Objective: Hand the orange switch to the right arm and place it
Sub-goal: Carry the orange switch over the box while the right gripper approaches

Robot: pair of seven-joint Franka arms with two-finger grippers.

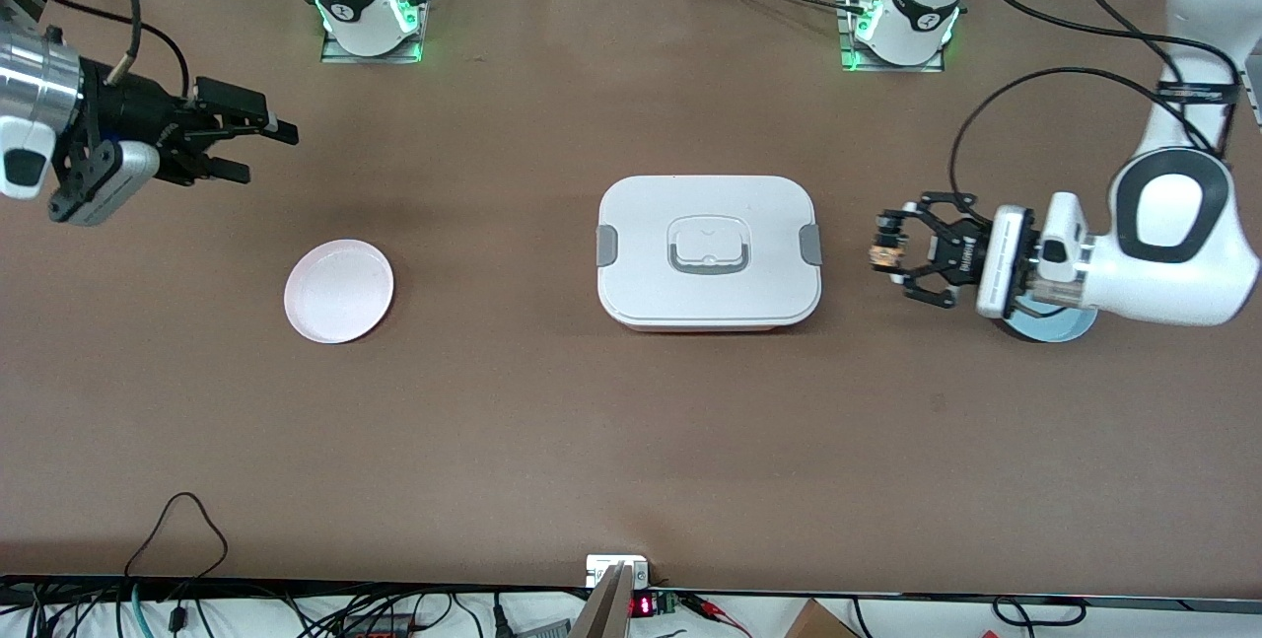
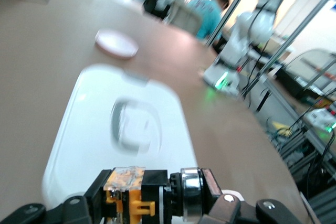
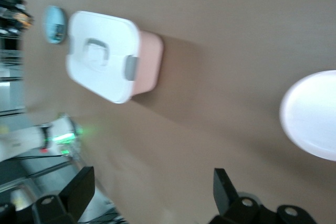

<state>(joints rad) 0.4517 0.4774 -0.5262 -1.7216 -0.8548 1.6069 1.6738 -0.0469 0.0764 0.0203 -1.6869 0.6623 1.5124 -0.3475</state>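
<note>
The brown table (image 1: 552, 421) fills the front view, with both arms raised above it. At its middle sits a pink lunch box with a white lid (image 1: 708, 248) carrying grey side clips and a grey handle; in the right wrist view the same lunch box (image 3: 113, 56) shows its pink wall below the lid. Toward the right arm's end of the table lies a pink plate (image 1: 339, 290), well apart from the box. Toward the left arm's end a pale blue plate (image 1: 1070, 322) lies mostly hidden under the left arm's wrist.

The left gripper (image 1: 892, 253) is turned sideways in the air, over bare table between the lunch box and the blue plate, pointing toward the box. Its linkage fingers are clamped on the orange switch (image 1: 887, 251), which sits right at the fingertips; the left wrist view shows the switch (image 2: 128, 195) lying crosswise between them, orange body and silver collar visible.

The right gripper (image 1: 258, 147) hangs over bare table above the pink plate's end, its slim fingers spread wide and holding nothing.
</note>
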